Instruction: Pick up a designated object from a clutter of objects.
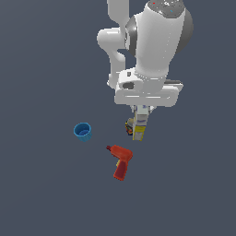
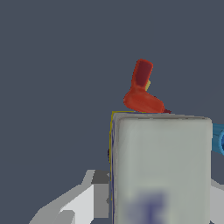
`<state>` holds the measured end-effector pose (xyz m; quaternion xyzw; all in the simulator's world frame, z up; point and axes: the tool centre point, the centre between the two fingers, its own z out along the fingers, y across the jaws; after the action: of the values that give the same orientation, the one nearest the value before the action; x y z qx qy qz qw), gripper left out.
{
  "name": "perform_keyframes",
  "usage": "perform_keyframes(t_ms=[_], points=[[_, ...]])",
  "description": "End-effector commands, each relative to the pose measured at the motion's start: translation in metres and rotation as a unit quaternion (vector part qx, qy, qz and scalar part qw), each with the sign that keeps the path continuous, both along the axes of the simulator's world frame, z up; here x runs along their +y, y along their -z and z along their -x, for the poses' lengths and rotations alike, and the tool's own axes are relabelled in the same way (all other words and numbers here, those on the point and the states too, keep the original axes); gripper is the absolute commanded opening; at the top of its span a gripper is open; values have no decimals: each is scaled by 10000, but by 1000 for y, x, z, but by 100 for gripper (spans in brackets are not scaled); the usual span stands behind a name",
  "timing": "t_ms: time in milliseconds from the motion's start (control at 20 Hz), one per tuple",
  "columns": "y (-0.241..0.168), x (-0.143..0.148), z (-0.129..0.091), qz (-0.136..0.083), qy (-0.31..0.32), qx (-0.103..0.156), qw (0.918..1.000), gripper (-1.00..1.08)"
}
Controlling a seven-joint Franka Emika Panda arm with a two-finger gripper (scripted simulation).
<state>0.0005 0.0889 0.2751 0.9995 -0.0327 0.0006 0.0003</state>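
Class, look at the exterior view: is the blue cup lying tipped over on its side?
No. The blue cup stands upright, its open mouth facing up.

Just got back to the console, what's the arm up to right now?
The arm has its tool down over the tall white and yellow carton, with a finger on either side of it in the wrist view. Whether the grip has closed, I can't tell. The red drill lies apart on the floor, the blue cup stands farther off, and a small dark can sits right beside the carton.
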Motion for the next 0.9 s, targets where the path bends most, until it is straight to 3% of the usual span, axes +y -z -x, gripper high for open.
perform_keyframes(t_ms=[0,850], points=[[-21,13,-8,0,2,2,10000,-100],[-126,82,-53,-4,6,5,10000,-100]])
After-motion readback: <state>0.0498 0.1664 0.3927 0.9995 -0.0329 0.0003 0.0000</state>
